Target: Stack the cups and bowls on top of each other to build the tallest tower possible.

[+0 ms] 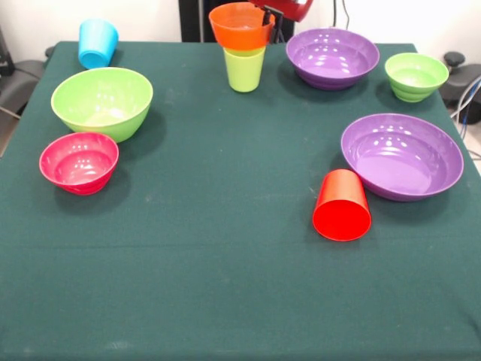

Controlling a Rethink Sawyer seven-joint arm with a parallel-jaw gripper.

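1. The orange bowl (240,25) sits upright on the lime green cup (245,69) at the table's (225,286) far edge.
2. The pincer (269,10) meets the bowl's rim; its opening cannot be determined.
3. The red cup (342,205) lies tipped beside a purple bowl (402,156).

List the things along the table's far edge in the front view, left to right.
Blue cup → orange bowl sitting on the green cup → purple bowl → small green bowl.
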